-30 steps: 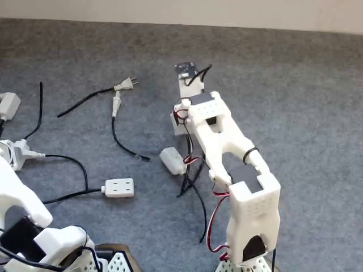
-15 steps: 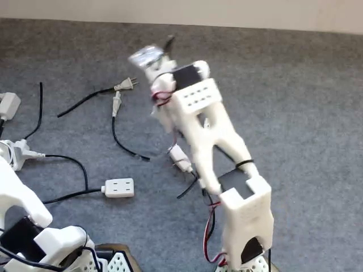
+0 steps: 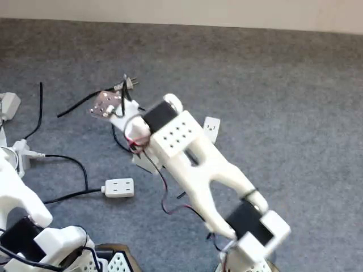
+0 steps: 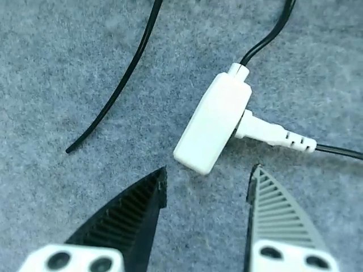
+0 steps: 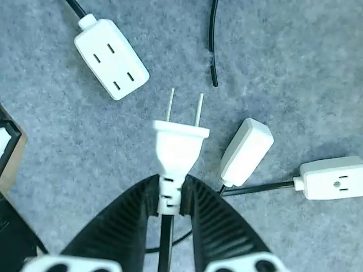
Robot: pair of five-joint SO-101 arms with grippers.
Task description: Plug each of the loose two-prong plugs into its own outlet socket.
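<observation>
Right gripper [image 5: 171, 182]: we record it clamped on the ribbed neck of a white two-prong plug [image 5: 178, 141], prongs pointing away from the jaws, held over the grey carpet [image 3: 295, 85]. Left gripper [image 4: 208, 171]: jaws apart, hovering over a white rectangular outlet socket [image 4: 212, 129] at the scene's left edge, a white plug [image 4: 272, 135] already seated in its side. We list also a white multi-slot outlet block [image 3: 119, 187] lying near and left of centre, and a second loose white plug [image 3: 128, 84] on black cord farther back.
</observation>
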